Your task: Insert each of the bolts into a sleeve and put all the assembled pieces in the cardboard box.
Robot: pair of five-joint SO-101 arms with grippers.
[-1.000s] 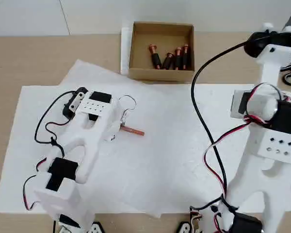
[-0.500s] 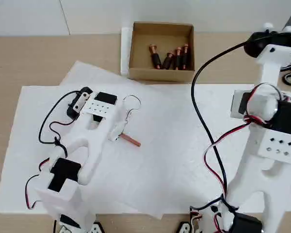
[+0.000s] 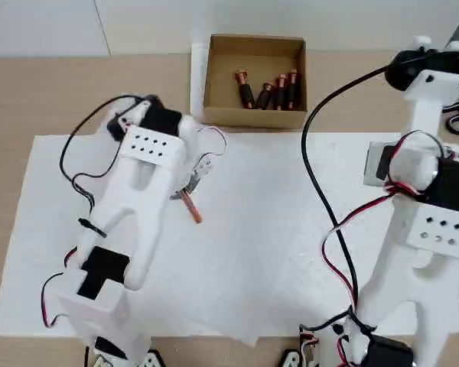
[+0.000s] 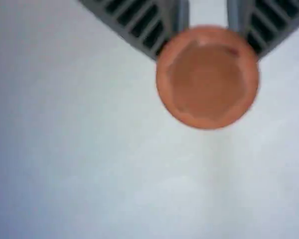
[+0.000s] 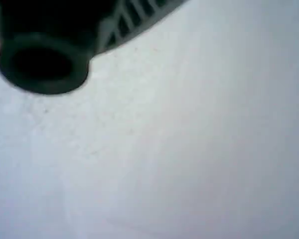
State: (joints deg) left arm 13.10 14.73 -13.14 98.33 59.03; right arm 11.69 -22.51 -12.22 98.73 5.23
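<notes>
Left wrist view: bolt (image 4: pixel 207 78) between fingers (image 4: pixel 139 22)

A robotics lab bench, I'd say: the left arm (image 3: pixel 138 206) and right arm (image 3: pixel 421 252), 2 white printed rigs trailing bare wiring (image 3: pixel 315 180), on a wooden table (image 3: pixel 61 92) with a foam sheet (image 3: pixel 275 229) and cardboard box (image 3: pixel 252 117).

Counter (image 3: pixel 30 92): tan wood, carrying everything I work over.
White sheet (image 3: pixel 275 229): spread flat across most of it, in front of me.
Cardboard box (image 3: pixel 252 117): at the far side, just at the sheet's far edge.
</notes>
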